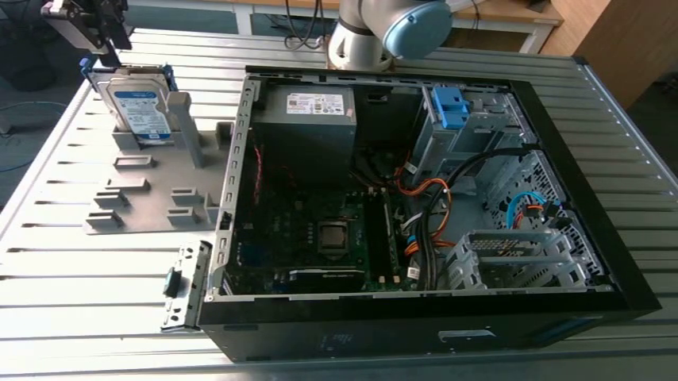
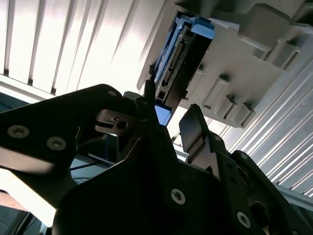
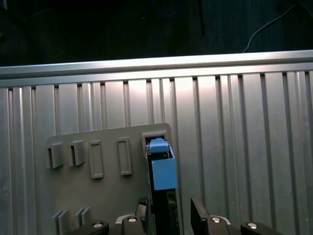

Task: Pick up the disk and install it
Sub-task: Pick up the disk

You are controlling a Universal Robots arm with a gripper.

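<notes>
The disk point(image 1: 143, 107) stands on edge in a slot of a grey holder plate point(image 1: 138, 198) at the exterior view's back left. It is silver-grey with a blue-and-white label and a blue bracket. My gripper point(image 1: 104, 41) hangs just above the disk's top edge, open and holding nothing. In both wrist views the disk's narrow edge point(image 2: 176, 58) point(image 3: 163, 171) lines up with the gap between my black fingers point(image 2: 194, 128) point(image 3: 196, 208). The fingers do not touch it.
An open black computer case point(image 1: 593, 238) lies flat across the ribbed metal table point(image 1: 63, 270). Inside it are a grey power supply point(image 1: 307, 119), a silver drive cage with a blue latch point(image 1: 450, 107), orange and blue cables and the motherboard. The arm's base point(image 1: 366, 36) stands behind the case.
</notes>
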